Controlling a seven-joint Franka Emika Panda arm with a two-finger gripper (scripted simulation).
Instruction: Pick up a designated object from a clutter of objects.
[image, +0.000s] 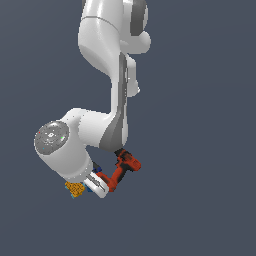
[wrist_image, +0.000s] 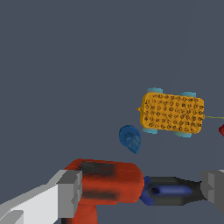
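The designated object is a tiny bright-blue knobbly lump (wrist_image: 130, 138), lying on the dark floor between the drill and the yellow-orange block (wrist_image: 172, 113). My gripper (wrist_image: 142, 190) is open, its grey fingers (wrist_image: 71, 192) spread wide. Between them in the wrist view show the red-and-black drill (wrist_image: 107, 181) and the blue screwdriver handle (wrist_image: 173, 191). The lump lies apart from the fingers, beyond the drill. In the exterior view the gripper (image: 97, 185) hangs low between the block (image: 75, 189) and the drill (image: 122, 170); the arm hides part of the lump there.
A tiny red bit (wrist_image: 222, 130) shows at the wrist view's edge beside the block. The arm's big white wrist (image: 60, 145) covers much of the clutter in the exterior view. Plain dark floor lies all around.
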